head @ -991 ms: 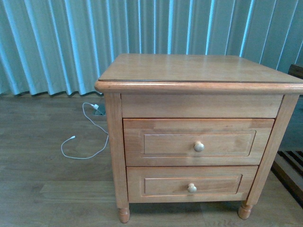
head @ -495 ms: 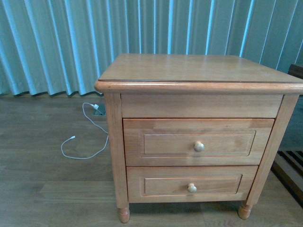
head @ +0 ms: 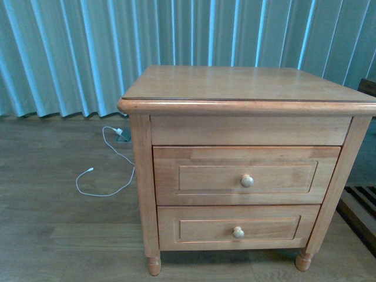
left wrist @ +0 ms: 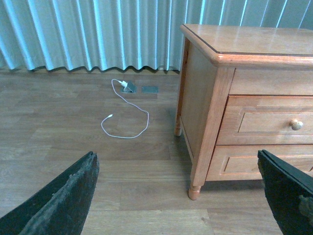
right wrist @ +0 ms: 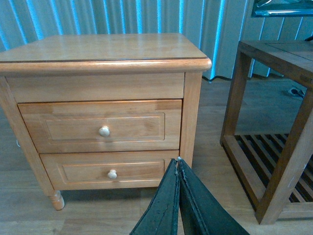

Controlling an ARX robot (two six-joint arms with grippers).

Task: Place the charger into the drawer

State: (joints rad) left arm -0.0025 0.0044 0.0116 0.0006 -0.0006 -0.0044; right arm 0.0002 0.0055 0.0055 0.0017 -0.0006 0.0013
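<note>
The drawer (head: 247, 176) is the taller, upper one of two in a light-brown wooden nightstand (head: 235, 85). It is shut, with one round pale knob (head: 247, 181). It also shows in the left wrist view (left wrist: 274, 122) and the right wrist view (right wrist: 100, 127). The charger is plugged into the floor socket, in view in the front view and the left wrist view. My left gripper (left wrist: 176, 161) is open and empty, low over the floor, left of the nightstand's front leg. My right gripper (right wrist: 177, 161) is shut and empty, in front of the nightstand's right front corner. Neither gripper shows in the front view.
The shallower lower drawer (head: 238, 228) is shut. A long thin white cable (head: 103, 176) lies looped on the wooden floor left of the nightstand, running to a floor socket (left wrist: 129, 88). A dark slatted wooden table (right wrist: 274, 122) stands right of the nightstand. Curtains (head: 70, 53) hang behind.
</note>
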